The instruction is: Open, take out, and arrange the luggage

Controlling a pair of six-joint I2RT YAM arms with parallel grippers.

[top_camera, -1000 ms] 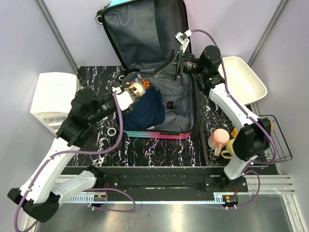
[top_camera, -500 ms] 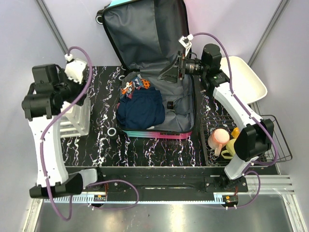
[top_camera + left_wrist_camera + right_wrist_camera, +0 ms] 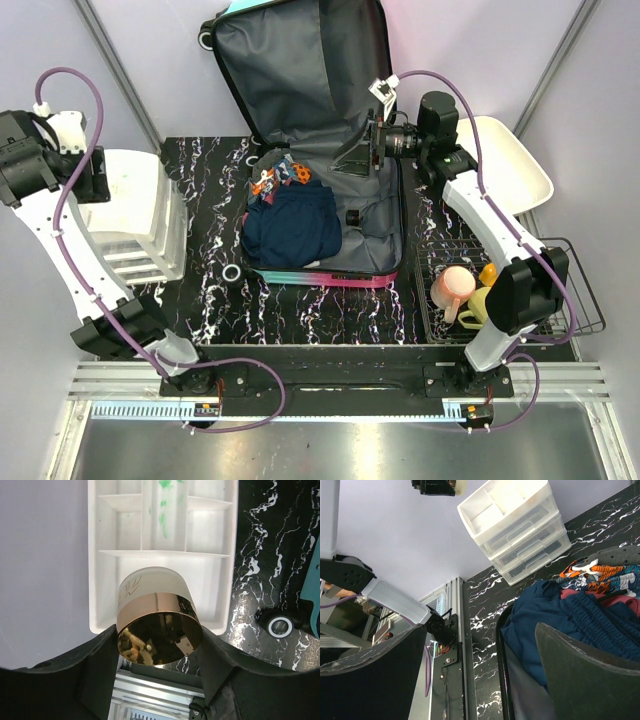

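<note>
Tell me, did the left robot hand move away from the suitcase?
Yes. The left gripper, holding the gold-capped jar, swung left from the luggage to above the white drawer unit.

- Walls (image 3: 150, 60): plain pale lilac panels, evenly lit; grey struts (image 3: 120, 65) run diagonally in the upper corners.
- Table (image 3: 330, 310): black top with white marble veining, centre frame.
- White drawer unit (image 3: 140, 200): left side, three drawers.
- Aluminium rail (image 3: 300, 395): lower frame.

Black marbled table (image 3: 330, 310) bears the open luggage (image 3: 370, 225), a drawer unit (image 3: 140, 210) (far left) and wire basket (image 3: 590, 300).
</note>
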